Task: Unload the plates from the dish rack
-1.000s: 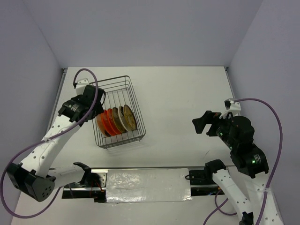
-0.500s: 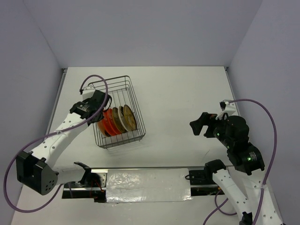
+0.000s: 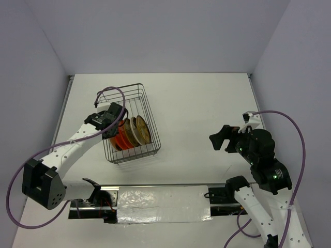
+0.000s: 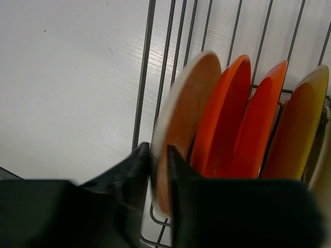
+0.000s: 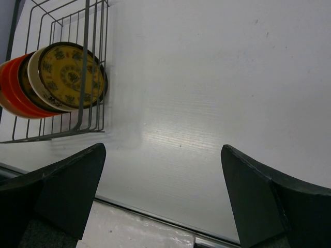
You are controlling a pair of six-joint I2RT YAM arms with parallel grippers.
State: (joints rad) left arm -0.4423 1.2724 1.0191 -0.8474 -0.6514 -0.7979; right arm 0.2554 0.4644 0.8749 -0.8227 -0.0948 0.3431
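Note:
The dark wire dish rack (image 3: 151, 120) stands left of centre with several plates (image 3: 135, 130) upright in a row. My left gripper (image 3: 115, 124) reaches into the rack's left end. In the left wrist view it (image 4: 159, 150) is shut on the rim of the end plate (image 4: 183, 103), cream-edged with an orange-brown face, one finger on each side. Two orange-red plates (image 4: 232, 119) and a yellowish one (image 4: 302, 124) stand behind it. My right gripper (image 3: 222, 138) hovers open over bare table at the right, holding nothing (image 5: 163, 150). The right wrist view shows the yellow-patterned plate (image 5: 72, 75) at the rack's near end.
The rack's wire side (image 4: 145, 67) runs close beside the left fingers. A metal strip (image 3: 165, 186) edges the table's front by the arm bases. White walls close in the table on three sides.
My left gripper lowered over the rack's left end, and its jaws narrowed onto the end plate's rim. The right arm shifted slightly left, then held still.

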